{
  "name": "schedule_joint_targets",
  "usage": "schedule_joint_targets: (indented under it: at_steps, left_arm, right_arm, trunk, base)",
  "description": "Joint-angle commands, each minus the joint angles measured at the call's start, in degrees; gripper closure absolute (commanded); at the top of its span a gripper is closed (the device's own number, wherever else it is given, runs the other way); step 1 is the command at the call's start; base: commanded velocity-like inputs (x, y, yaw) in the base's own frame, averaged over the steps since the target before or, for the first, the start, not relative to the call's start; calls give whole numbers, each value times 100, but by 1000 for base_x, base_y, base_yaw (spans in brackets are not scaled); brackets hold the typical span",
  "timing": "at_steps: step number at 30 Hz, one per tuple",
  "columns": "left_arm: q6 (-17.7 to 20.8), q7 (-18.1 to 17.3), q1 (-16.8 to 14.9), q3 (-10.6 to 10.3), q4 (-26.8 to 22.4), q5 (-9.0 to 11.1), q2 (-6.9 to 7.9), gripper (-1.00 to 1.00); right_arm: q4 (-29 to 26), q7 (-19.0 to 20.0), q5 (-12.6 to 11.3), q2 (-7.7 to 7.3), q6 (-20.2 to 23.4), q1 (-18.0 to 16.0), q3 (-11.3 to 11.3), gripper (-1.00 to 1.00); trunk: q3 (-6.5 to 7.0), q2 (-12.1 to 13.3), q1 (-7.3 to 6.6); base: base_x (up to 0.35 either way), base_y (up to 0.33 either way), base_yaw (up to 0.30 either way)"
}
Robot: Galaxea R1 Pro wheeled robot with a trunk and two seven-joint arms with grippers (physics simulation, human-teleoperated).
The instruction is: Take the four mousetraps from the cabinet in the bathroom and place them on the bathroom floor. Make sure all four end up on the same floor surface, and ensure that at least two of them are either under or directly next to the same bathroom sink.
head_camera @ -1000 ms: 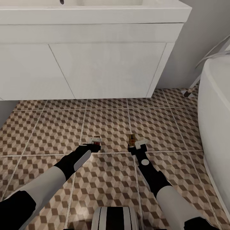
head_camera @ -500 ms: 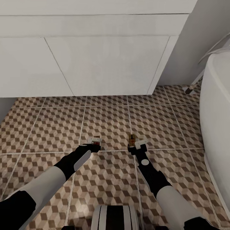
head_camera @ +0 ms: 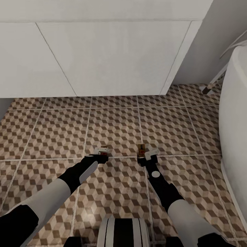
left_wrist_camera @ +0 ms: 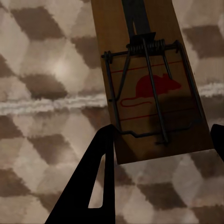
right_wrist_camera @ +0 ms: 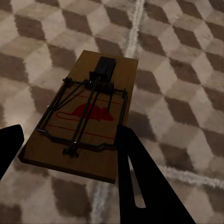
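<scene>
Both grippers hang low over the cube-patterned bathroom floor [head_camera: 51, 130], in front of the white vanity [head_camera: 113, 58] under the sink. My left gripper [head_camera: 102, 153] is shut on the end of a brown wooden mousetrap [left_wrist_camera: 149, 79] with a red mouse print; its dark fingers [left_wrist_camera: 100, 177] flank the slab's near corners. My right gripper [head_camera: 145, 155] is shut the same way on a second mousetrap [right_wrist_camera: 84, 116], which also peeks out as a brown slab [head_camera: 141, 148]. Whether the traps touch the tiles I cannot tell. The cabinet is in view.
A white bathtub [head_camera: 236, 120] curves along the right side, with a thin leg [head_camera: 207, 90] behind it by the grey wall [head_camera: 212, 41]. Open tiles stretch between the grippers and the vanity. My own base [head_camera: 123, 233] sits at the near edge.
The whole picture has shifted: the sink's top has slid out at the upper edge and the vanity front looks nearer. Grippers and traps keep their grip and relative positions.
</scene>
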Motion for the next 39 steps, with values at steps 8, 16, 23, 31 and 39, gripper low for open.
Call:
schedule_joint_targets:
  at_steps: [8,16,23,31,39]
  left_arm:
    - [-9,51,3,-19,-132,24,17,100]
    - [215,53,-95,176,-239,-75,-77,100]
    - [1322,55,-908,1214,-182,-149,-106,100]
    - [1548,-1,-1730,1433,663,-811,-9,100]
    - [1610,-339,-1765,1398,-1179,-833,612,100]
  right_arm:
    - [11,-24,43,35,-82,-4,20,100]
    - [-311,-3,34,297,918,-665,43,100]
    - [-230,3,33,332,1512,-1482,46,100]
    - [98,-1,21,332,2376,-2373,46,100]
    - [138,294,8,332,2026,-2429,66,100]
  trunk:
    - [-73,-1,-1]
    - [-88,-1,-1]
    - [-89,-1,-1]
    - [-89,-1,-1]
    - [-89,-1,-1]
  base:
    - [0,0,0]
    - [0,0,0]
    - [0,0,0]
    - [0,0,0]
    - [0,0,0]
